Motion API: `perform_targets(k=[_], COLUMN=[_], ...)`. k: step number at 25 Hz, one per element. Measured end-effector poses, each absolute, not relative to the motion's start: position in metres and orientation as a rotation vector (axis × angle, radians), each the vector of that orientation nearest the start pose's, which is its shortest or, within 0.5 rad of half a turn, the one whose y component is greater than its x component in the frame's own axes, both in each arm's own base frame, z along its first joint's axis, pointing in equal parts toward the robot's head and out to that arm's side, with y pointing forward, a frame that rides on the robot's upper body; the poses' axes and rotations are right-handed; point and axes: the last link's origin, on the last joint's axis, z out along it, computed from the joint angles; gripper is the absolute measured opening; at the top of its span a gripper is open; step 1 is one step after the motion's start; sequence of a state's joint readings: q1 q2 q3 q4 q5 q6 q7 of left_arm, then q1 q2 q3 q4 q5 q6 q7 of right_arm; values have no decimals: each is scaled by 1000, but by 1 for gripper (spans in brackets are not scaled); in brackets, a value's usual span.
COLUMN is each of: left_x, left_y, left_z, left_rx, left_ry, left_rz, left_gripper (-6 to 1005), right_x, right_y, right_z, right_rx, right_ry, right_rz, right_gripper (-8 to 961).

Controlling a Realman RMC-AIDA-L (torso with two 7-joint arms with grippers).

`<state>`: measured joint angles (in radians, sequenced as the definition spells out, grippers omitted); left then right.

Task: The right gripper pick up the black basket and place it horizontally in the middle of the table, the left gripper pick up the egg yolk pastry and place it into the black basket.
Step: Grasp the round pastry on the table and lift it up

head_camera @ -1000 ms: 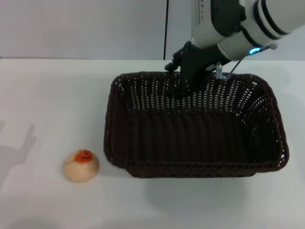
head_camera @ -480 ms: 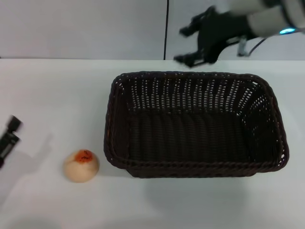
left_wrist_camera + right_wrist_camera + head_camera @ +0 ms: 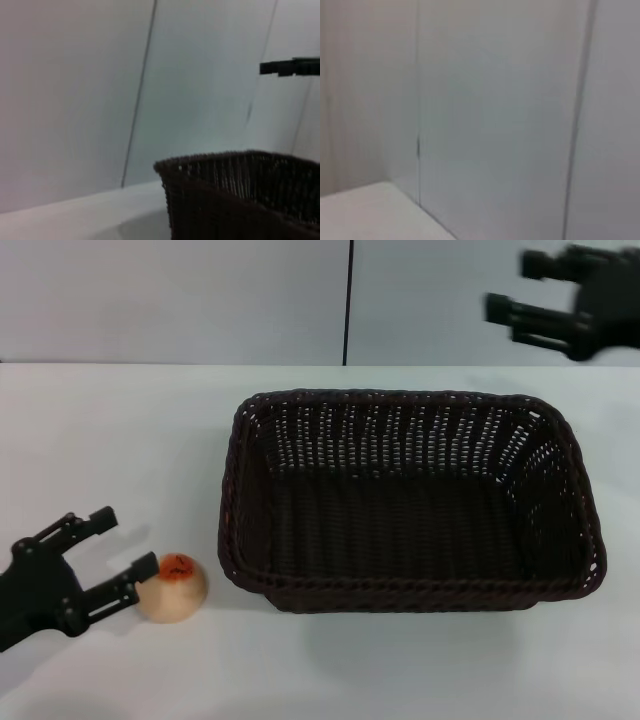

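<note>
Left claw (image 3: 112,552) newly beside egg yolk pastry (image 3: 171,587), prongs spread; right claw (image 3: 528,290) spread, farther off.

Head view overlooks black basket (image 3: 410,502), left wrist low beside it (shared), right wrist wallward

The black basket (image 3: 410,502) sits on the table (image 3: 120,440) in front of me, long side running left to right, and it is empty. The egg yolk pastry (image 3: 171,587) lies on the table just to the left of the basket's near-left corner, close to it but apart. My left gripper (image 3: 120,552) is left of the basket too, one finger above the pastry's left edge. My right gripper (image 3: 512,292) hangs behind the basket's far-right part, above and clear of its rim.
</note>
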<state>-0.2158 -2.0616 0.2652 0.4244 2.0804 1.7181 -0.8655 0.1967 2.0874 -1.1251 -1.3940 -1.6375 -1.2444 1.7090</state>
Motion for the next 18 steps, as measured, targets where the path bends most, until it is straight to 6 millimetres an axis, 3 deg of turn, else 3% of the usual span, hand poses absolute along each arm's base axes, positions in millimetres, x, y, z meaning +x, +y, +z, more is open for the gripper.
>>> perform_targets(k=[1, 4, 5, 8, 13, 15, 18], left_x=[-358, -360, -361, -366, -371, -375, -375], left_y=[205, 209, 210, 211, 210, 210, 209], left_z=[9, 3, 1, -3, -6, -8, -11], left_rx=[-2367, -2433, -2447, -2468, -2475, -2476, -2494], left_ry=[-618, -604, -605, -609, -605, -610, -603], left_rz=[-835, -764, -741, -673, -614, -580, -561], left_gripper=[812, 812, 811, 811, 810, 810, 809], right_x=[202, 229, 248, 264, 288, 304, 316], right_y=[331, 316, 308, 300, 275, 258, 249], right_z=[75, 72, 69, 66, 69, 71, 73], right_rx=[-2405, -2346, -2289, -2233, -2081, -1941, -1825], right_ry=[414, 517, 587, 625, 559, 517, 513], right_rz=[697, 775, 846, 906, 1093, 1207, 1254], right_gripper=[640, 640, 640, 640, 639, 639, 639])
